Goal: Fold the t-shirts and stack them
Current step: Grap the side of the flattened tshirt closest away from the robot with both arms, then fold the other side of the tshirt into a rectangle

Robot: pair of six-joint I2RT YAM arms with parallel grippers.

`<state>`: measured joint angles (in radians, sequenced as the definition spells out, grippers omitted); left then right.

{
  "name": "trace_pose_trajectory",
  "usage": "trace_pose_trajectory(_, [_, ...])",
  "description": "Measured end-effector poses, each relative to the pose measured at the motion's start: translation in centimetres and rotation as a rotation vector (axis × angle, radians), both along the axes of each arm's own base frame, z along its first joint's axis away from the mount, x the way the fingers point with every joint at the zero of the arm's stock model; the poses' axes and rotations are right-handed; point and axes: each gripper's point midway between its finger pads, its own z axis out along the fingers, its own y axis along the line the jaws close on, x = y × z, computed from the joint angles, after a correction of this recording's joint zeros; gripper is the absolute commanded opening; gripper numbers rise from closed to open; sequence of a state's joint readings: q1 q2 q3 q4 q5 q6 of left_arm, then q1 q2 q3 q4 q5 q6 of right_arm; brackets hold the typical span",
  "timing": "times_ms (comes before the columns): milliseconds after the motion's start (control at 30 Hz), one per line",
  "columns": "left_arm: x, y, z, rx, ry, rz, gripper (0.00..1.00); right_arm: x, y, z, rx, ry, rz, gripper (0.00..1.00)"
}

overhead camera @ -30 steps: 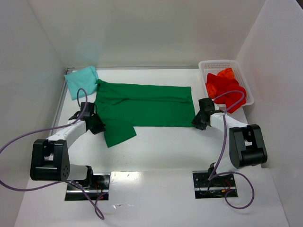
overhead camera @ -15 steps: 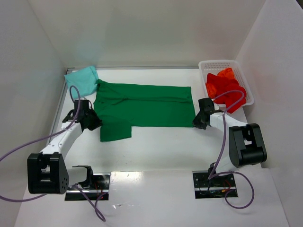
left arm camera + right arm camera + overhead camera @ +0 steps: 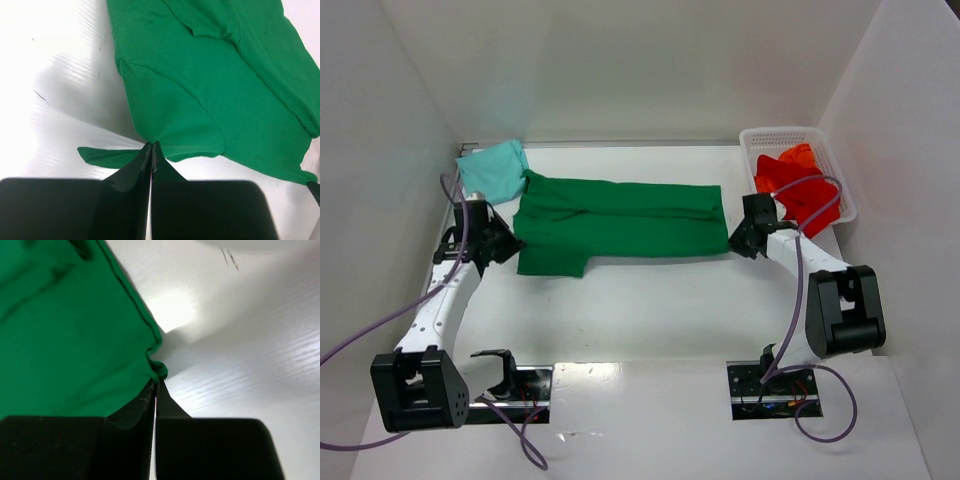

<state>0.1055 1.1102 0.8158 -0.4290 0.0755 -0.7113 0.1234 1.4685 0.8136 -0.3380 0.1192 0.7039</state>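
T-shirt (image 3: 620, 215), dark green, lies between left hand (image 3: 151, 151) and right hand (image 3: 155, 389), each clamped on its edge.

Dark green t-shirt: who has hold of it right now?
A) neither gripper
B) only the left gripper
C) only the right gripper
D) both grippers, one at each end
D: in its wrist view the left gripper is shut on a pinch of the dark green t-shirt at one end, and the right gripper is shut on a corner of the cloth at the other end.
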Motion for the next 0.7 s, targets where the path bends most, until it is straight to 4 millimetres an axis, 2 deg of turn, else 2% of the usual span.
trace_pose_trajectory(233, [1.6,0.7,-0.3,-0.008,0.026,0.017,0.0,4.0,0.5,3.2,0.002,-0.082,0.012,0.0])
trace_pose_trajectory(533, [6.4,2.2,-1.9,-0.059,0.062,0.023,0.0,7.9,1.0,1.6,-0.005,-0.044,0.02,0.0])
trace_pose_trajectory(700, [9.9,3.1,-1.8,-0.088,0.044,-0.003,0.0,10.4,1.2,2.1,-0.003,-0.067,0.021,0.0])
